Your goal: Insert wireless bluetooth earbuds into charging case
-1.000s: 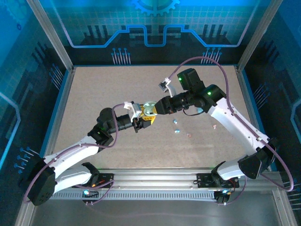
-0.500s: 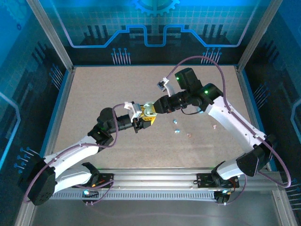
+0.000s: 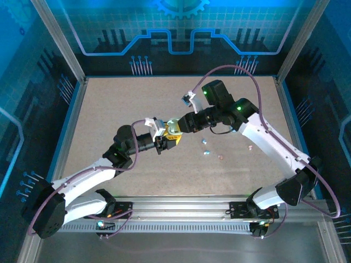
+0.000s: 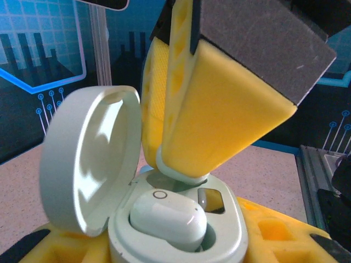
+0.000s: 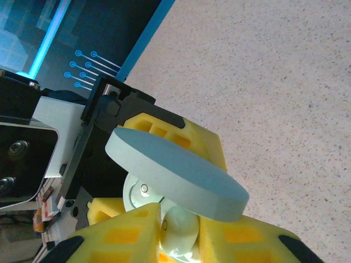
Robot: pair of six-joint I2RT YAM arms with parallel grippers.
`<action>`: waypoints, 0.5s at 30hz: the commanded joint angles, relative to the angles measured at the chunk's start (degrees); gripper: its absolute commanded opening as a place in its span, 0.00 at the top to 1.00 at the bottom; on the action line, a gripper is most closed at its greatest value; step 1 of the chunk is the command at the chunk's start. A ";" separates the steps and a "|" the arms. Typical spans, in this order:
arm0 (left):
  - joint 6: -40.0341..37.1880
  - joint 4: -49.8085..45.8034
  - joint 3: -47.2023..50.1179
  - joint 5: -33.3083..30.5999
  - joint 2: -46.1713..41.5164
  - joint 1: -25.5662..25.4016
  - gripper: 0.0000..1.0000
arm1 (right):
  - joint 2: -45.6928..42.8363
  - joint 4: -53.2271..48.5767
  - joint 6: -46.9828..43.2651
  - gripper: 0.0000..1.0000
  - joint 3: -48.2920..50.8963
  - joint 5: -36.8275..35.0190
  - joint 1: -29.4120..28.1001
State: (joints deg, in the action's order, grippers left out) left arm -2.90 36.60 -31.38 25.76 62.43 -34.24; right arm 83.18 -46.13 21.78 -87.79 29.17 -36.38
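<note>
Tiny earbuds (image 3: 207, 152) on speckled beige tabletop (image 3: 109, 104), blue circuit-patterned walls (image 3: 175, 33)

Top view: the left arm (image 3: 88, 181) extends from the lower left toward the frame centre. The right arm (image 3: 269, 142) rises from the lower right, bends at the upper right and points left. The left gripper (image 3: 169, 139), fingers closed on the charging case (image 4: 88, 159), meets the right gripper (image 3: 178, 125), which pinches an earbud (image 5: 178, 236).

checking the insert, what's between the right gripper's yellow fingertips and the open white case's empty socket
A small pale rounded earbud, pinched in the right gripper, at the socket of the white oval charging case; seen in the left wrist view.
</note>
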 commanded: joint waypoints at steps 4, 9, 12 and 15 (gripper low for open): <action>0.96 3.56 -2.29 3.07 0.03 -0.60 0.65 | -2.16 6.07 -2.10 0.76 2.13 -3.27 -1.17; 1.14 3.57 -2.29 2.85 -0.08 -0.61 0.65 | -4.85 9.27 -3.13 0.76 4.44 -5.15 -1.41; 1.23 3.78 -2.29 2.71 -0.10 -0.61 0.65 | -4.78 8.40 -3.66 0.75 4.49 -5.50 -1.41; 1.53 4.35 -2.30 2.69 -0.03 -0.58 0.65 | -4.43 8.00 -3.91 0.75 4.63 -5.16 -1.53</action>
State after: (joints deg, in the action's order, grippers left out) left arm -2.24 37.98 -31.48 25.41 62.59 -34.26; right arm 79.33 -40.45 19.62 -83.66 25.69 -37.45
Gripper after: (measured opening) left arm 0.401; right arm 0.252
